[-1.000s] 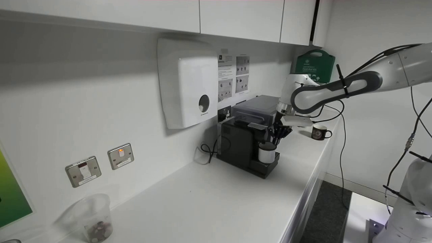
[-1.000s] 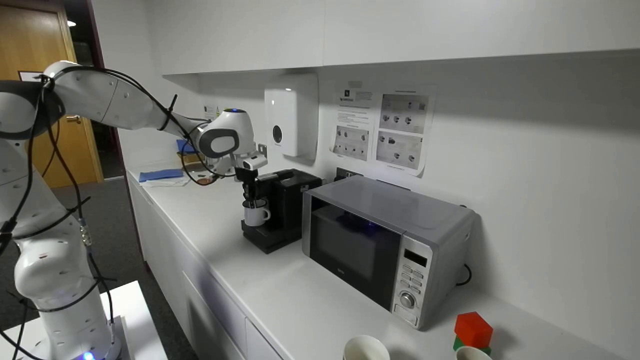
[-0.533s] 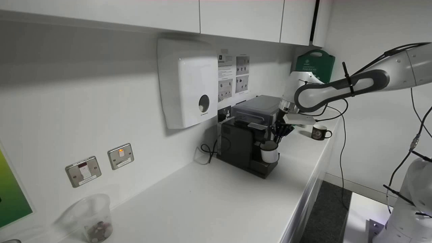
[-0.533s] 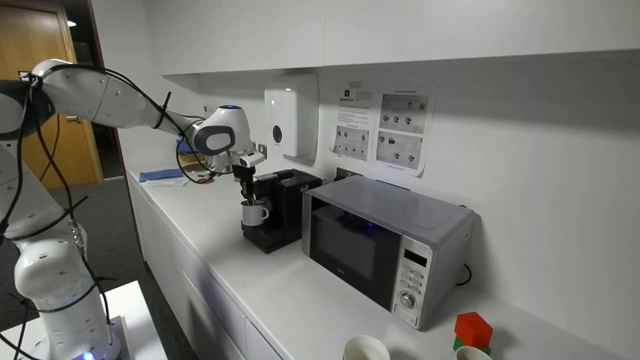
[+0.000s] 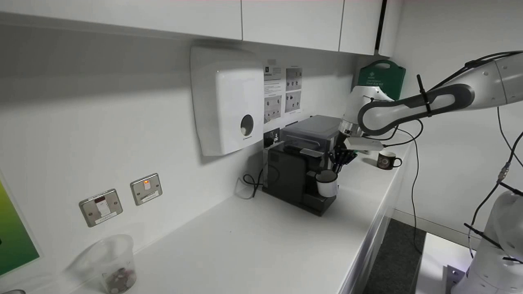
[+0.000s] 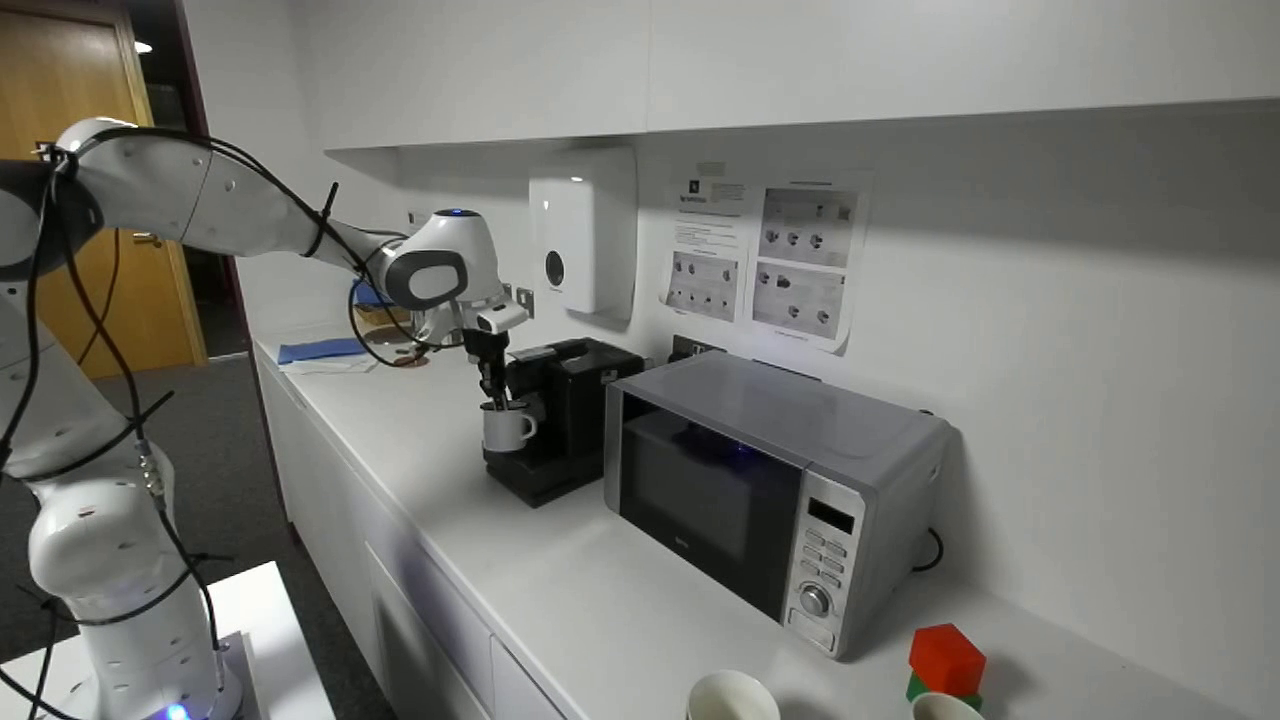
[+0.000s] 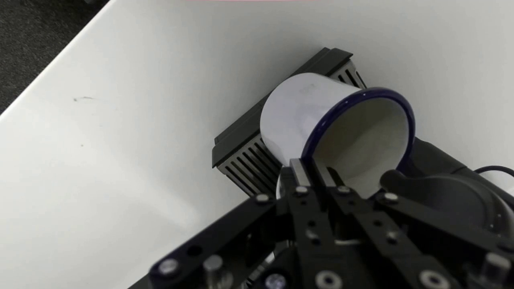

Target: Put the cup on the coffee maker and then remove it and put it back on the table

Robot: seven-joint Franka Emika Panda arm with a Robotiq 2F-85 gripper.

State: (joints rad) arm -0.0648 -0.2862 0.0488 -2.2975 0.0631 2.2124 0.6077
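We had the gripper [image 7: 308, 167] nearly closed, pinching the dark-blue rim of the cup [image 7: 337, 132], one finger in & one outside; nothing else was held. The cup was right below it, over the drip tray [image 7: 249, 164] at the front of the coffee maker [image 5: 292, 175]; whether its base touched the slats, we couldn't tell.

Step in hand: prob. the removal, we judged, since the cup sat toward the tray's outer edge, tho a set-down would look abt the same. Next move, if so, called for a small lift to clear the tray, a straight retreat from the coffee maker w/o knocking it, then a gentle lowering to the table [image 5: 261, 245], letting go only once the base was flat. A rim pinch could let the cup swing, so we wanted it slow.

Farther out, the table ran white & smooth below the gripper. The microwave [image 6: 720, 480] was near, next to the coffee maker; a dark mug [image 5: 384, 160] stood past it, a clear tub [image 5: 116, 265] well apart on the opp. side. Higher than the gripper we had a wall dispenser [image 5: 237, 102] and white cupboards [image 5: 292, 22]; a wooden door [image 6: 65, 80] was far off.
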